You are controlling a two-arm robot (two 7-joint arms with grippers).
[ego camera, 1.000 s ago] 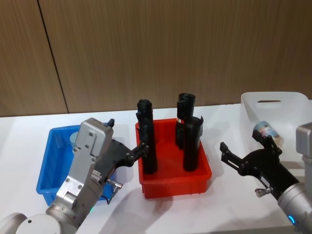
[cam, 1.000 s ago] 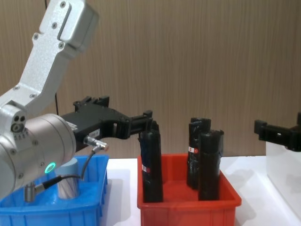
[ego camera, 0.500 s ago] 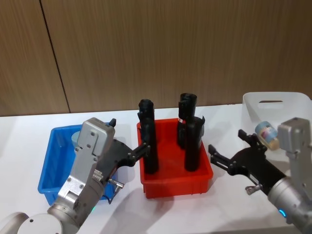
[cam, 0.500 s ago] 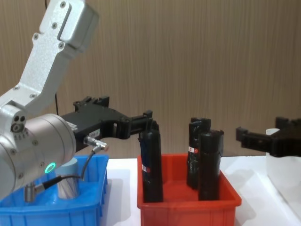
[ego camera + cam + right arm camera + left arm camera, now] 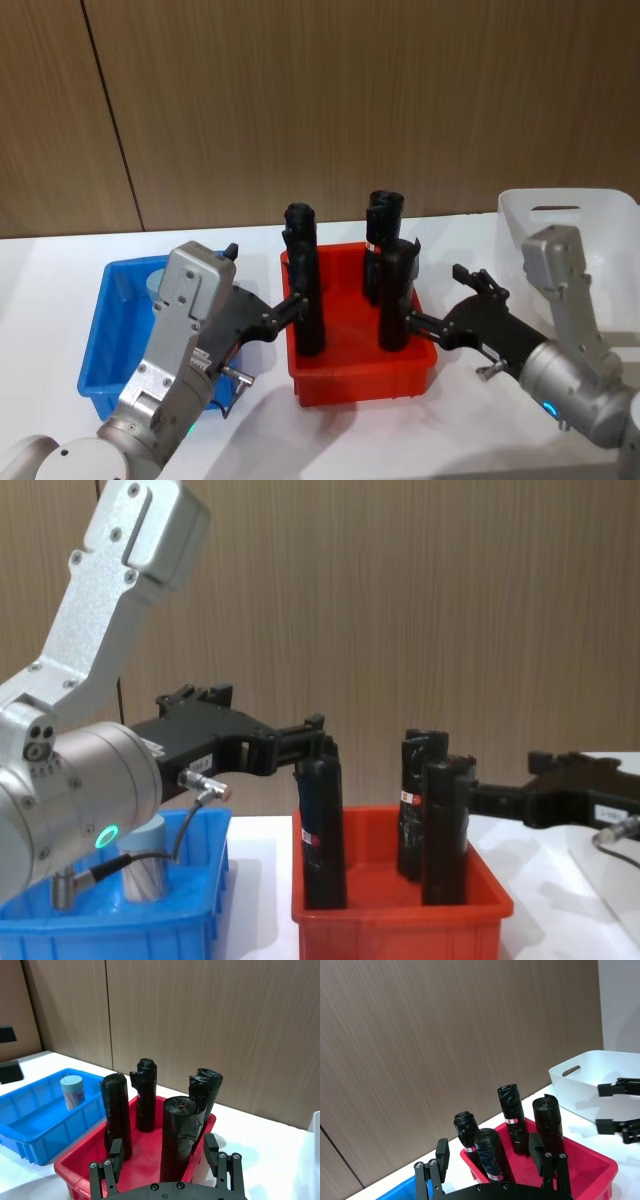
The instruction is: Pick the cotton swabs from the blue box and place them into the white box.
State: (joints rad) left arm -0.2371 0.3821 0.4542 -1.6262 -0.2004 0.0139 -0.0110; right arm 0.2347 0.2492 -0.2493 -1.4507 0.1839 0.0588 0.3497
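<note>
glossy plastic blue box (image 5: pixel 108 335), matt wood wall (image 5: pixel 300 100)

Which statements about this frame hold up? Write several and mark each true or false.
1. The red plastic bin holds four tall black cylinders. True.
2. The right gripper grips a clear cotton swab jar. False: it is open and empty, at the red bin's right edge.
3. One clear cotton swab jar with a pale blue lid stands upright in the shallow blue plastic box. True.
4. The translucent white plastic box sits between the blue box and the red bin. False: it is on the robot's right, beyond the red bin, which is in the middle.
5. The left gripper is open and empty, by the red bin's left edge. True.
</note>
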